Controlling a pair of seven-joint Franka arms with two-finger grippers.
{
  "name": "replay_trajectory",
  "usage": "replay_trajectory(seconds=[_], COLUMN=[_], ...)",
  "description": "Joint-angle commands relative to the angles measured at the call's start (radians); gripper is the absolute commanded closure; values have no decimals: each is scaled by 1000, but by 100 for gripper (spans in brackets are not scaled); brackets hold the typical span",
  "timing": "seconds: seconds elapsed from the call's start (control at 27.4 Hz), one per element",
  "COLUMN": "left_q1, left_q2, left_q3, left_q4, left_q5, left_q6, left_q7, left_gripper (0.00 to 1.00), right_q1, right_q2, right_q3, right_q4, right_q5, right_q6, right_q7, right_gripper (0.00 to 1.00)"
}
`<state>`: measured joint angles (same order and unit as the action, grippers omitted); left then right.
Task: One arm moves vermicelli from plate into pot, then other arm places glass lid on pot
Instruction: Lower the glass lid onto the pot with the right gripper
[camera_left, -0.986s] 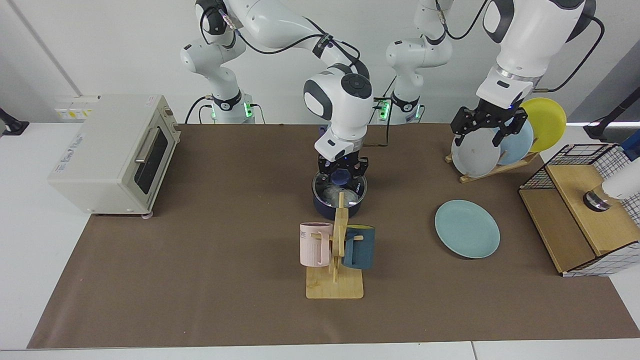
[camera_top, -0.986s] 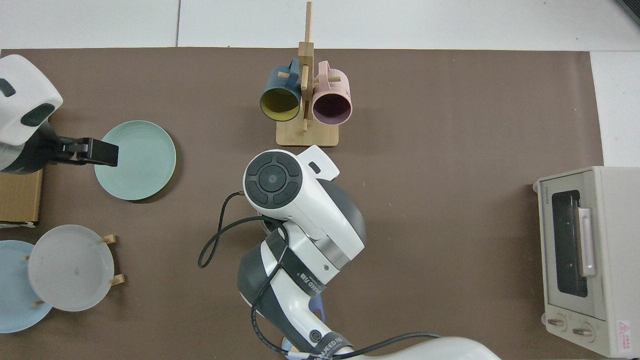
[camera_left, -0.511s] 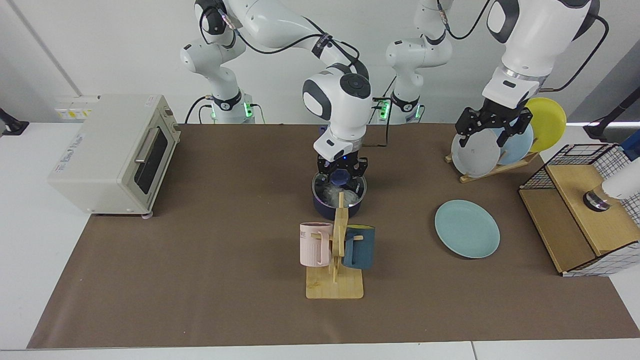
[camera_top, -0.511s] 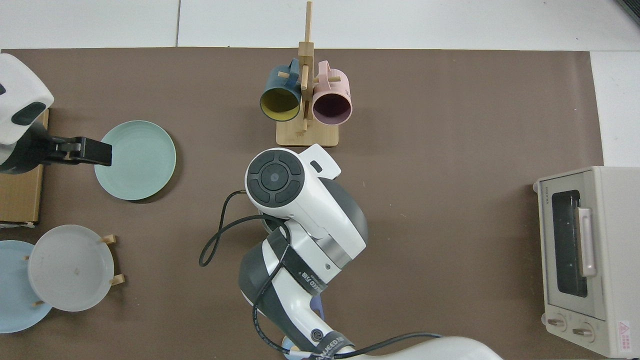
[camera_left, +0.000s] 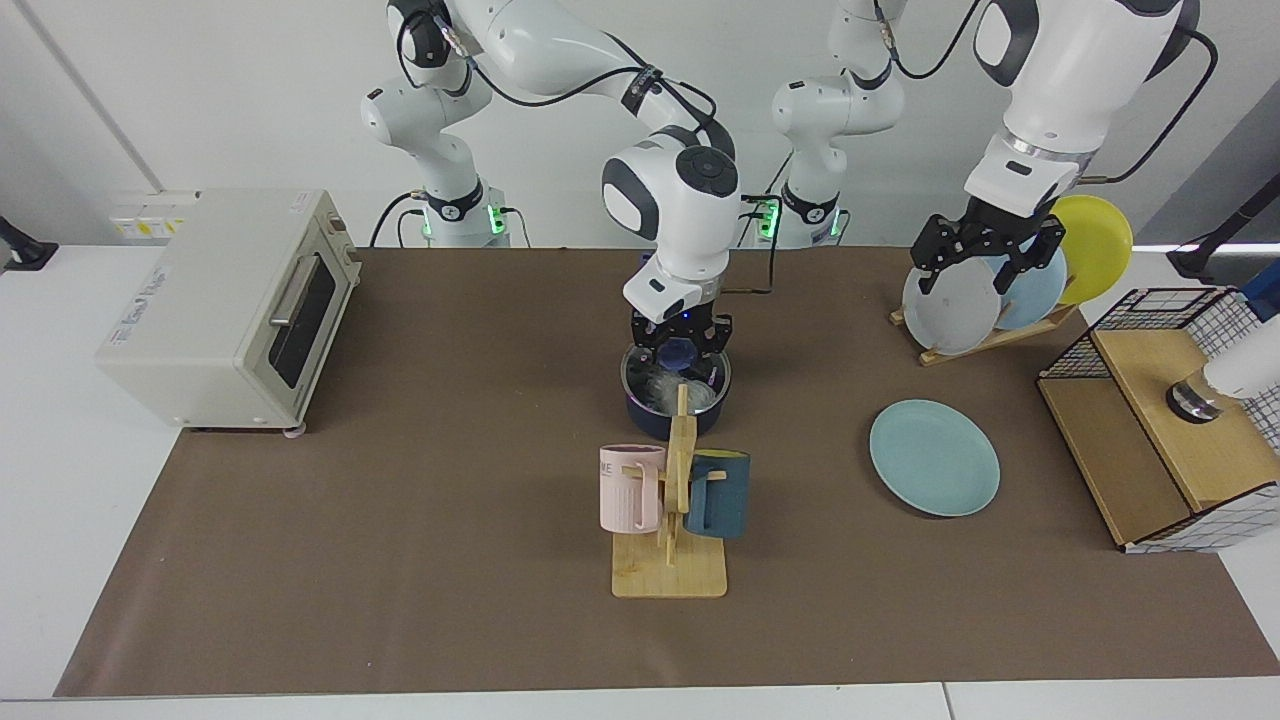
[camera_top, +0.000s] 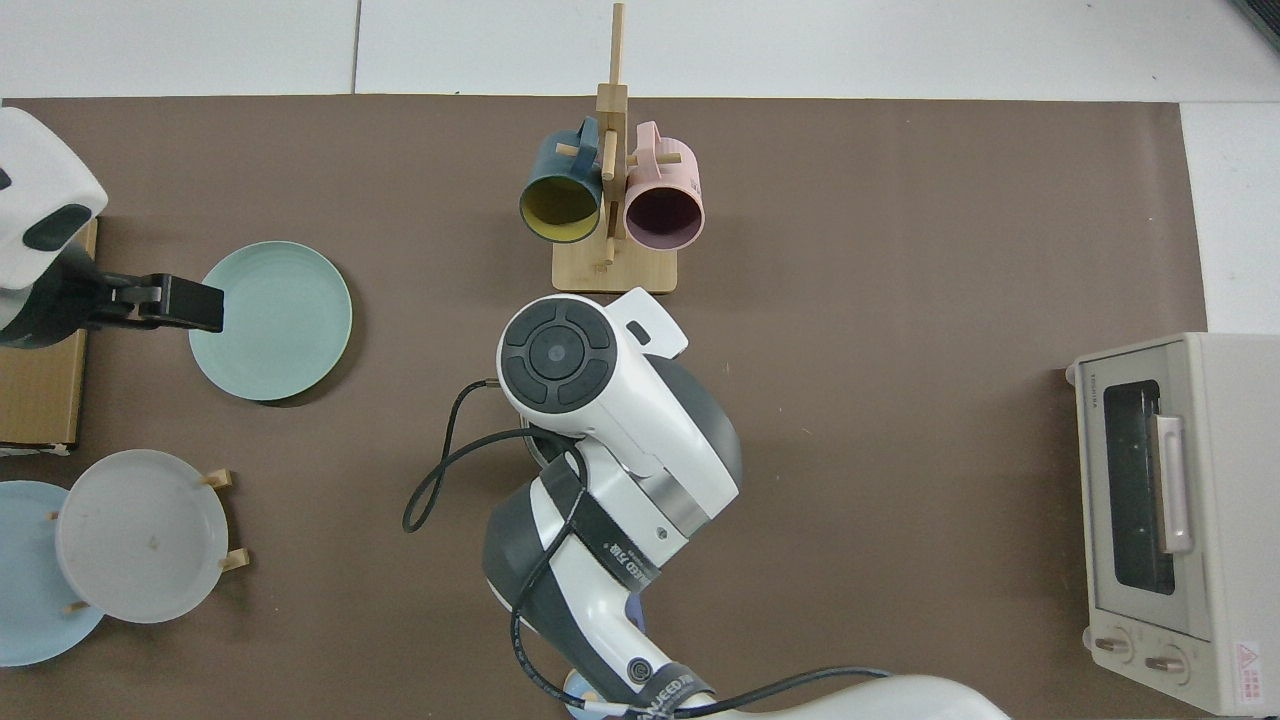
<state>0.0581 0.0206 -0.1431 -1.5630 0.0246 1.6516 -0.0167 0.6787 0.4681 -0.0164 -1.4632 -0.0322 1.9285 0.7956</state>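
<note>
The glass lid (camera_left: 676, 375) sat on the navy pot (camera_left: 676, 408), with the vermicelli (camera_left: 656, 385) visible through it, so the teal plate (camera_left: 934, 457) lay bare. The right gripper (camera_left: 680, 352) hung over the blue knob, jaws flanking it; grip uncertain. The left gripper (camera_left: 980, 262), jaws apart, waited near the plate rack (camera_left: 990, 335).

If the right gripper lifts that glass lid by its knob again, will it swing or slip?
Probably manageable. The glass lid lies on the pot with the right gripper at its small blue knob, a narrow hold, so it might tilt. The glass and metal rim look smooth and likely breakable. The left gripper waits over the plate rack.
</note>
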Motion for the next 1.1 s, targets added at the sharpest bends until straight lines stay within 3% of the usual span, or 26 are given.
replay_trajectory(seconds=[0.0, 0.18, 1.06], left_q1=[-1, -1, -1], left_q2=[-25, -25, -25], left_q3=[7, 7, 7], left_q4=[-25, -25, -25], left_q5=[-12, -12, -12], left_q6=[2, 2, 2], left_q7=[11, 11, 11], left_gripper=[0, 0, 0], right_q1=[-16, -16, -2], right_q2=[-29, -28, -25], right_q3=[6, 4, 3], right_q4=[-52, -52, -89], right_q5=[15, 43, 40], right_q6=[15, 21, 72], right_q7=[-16, -16, -16], right_gripper=[90, 90, 90])
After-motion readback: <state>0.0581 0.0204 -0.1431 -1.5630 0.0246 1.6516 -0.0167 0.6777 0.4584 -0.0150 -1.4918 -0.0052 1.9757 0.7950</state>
